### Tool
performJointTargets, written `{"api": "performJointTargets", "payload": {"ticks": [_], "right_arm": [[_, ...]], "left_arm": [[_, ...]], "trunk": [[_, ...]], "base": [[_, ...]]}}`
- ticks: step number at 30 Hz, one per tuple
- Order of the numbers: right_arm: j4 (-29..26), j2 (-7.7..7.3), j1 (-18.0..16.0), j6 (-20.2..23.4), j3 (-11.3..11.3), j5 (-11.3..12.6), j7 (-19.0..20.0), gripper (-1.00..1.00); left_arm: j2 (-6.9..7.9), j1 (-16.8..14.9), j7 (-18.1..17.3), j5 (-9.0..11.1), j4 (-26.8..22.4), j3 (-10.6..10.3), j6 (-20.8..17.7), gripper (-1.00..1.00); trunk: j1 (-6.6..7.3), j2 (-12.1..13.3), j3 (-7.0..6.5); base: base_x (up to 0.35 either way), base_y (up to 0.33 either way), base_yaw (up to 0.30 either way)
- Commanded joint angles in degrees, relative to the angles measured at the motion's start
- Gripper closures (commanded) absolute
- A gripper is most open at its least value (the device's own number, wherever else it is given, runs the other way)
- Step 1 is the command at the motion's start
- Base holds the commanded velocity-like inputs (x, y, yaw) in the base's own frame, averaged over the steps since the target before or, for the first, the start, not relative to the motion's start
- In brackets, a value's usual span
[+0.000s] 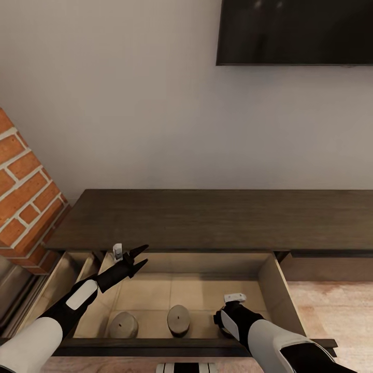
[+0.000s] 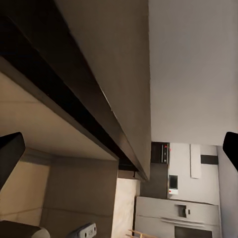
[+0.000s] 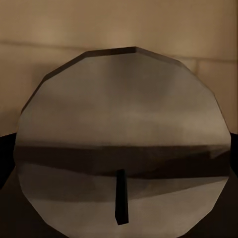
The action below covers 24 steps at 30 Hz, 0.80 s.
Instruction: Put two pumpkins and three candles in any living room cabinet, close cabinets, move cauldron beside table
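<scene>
The dark brown cabinet (image 1: 207,217) has its drawer (image 1: 282,290) pulled out, pale beige inside. Two grey-olive candles (image 1: 123,325) (image 1: 178,318) stand near the drawer's front edge. My right gripper (image 1: 226,324) reaches down into the drawer just right of them. Up close in the right wrist view, a third candle (image 3: 119,124) with its dark wick sits between the fingers (image 3: 6,158), which are open around it. My left gripper (image 1: 139,259) hovers open over the drawer's back left corner, and its fingertips (image 2: 10,153) are spread wide and hold nothing. No pumpkins or cauldron are in view.
A brick column (image 1: 23,202) stands left of the cabinet. A dark TV (image 1: 295,31) hangs on the wall above. Pale wood floor (image 1: 331,311) lies right of the drawer. In the left wrist view, kitchen appliances (image 2: 173,218) show far off.
</scene>
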<state>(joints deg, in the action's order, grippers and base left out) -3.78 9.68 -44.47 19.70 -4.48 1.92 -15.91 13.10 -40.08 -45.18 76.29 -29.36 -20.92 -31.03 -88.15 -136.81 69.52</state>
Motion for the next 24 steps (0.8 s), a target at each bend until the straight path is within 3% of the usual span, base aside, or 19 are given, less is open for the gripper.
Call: {"api": "performJointTargets", "payload": {"ticks": [1,9,10,24], "right_arm": [[0.0,-0.01,0.0,0.0,0.0,0.0,0.0,1.0],[0.0,0.0,0.0,0.0,0.0,0.0,0.0,1.0],[0.0,0.02,0.1,-0.1,0.0,0.0,0.0,-1.0],[0.0,-0.01,0.4,-0.1,0.0,-0.1,0.0,-1.0]], "left_arm": [[0.0,0.0,0.0,0.0,0.0,0.0,0.0,-1.0],[0.02,0.0,0.0,0.0,0.0,0.0,0.0,-1.0],[0.05,0.0,0.0,0.0,0.0,0.0,0.0,-1.0],[0.09,0.0,0.0,0.0,0.0,0.0,0.0,-1.0]], "trunk": [[0.0,0.0,0.01],[0.0,0.0,0.01],[0.0,0.0,0.01],[0.0,0.0,0.01]], "base": [[0.0,0.0,0.0],[0.0,0.0,0.0],[0.0,0.0,0.0],[0.0,0.0,0.0]]}}
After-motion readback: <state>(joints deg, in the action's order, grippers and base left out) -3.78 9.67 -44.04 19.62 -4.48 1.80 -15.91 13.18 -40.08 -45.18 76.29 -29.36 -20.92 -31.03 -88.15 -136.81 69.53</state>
